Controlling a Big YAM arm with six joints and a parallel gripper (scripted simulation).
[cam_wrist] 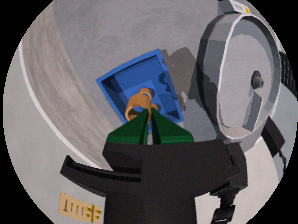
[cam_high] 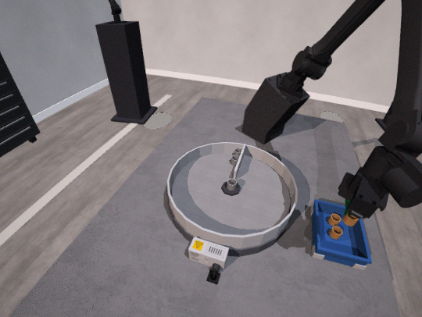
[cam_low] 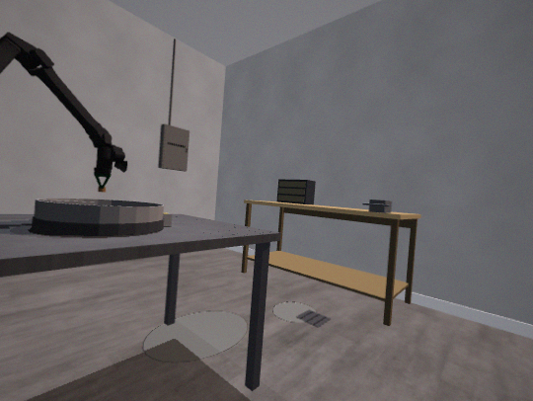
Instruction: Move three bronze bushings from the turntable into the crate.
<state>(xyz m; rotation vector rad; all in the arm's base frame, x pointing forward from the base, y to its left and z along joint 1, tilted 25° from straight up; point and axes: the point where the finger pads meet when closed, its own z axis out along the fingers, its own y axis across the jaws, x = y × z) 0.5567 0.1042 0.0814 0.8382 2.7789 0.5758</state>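
My gripper is shut on a bronze bushing and holds it above the blue crate, over its far right part. Two bronze bushings stand upright inside the crate. In the wrist view the held bushing sits at the green fingertips, with the crate below it. In the exterior view the gripper hangs above table height with the bushing at its tip. The round turntable has two grey bushings beside its divider at the far rim.
A dark hub sits at the turntable's centre. A white control box stands in front of the turntable. A black slanted block stands behind it and a black pillar at the far left.
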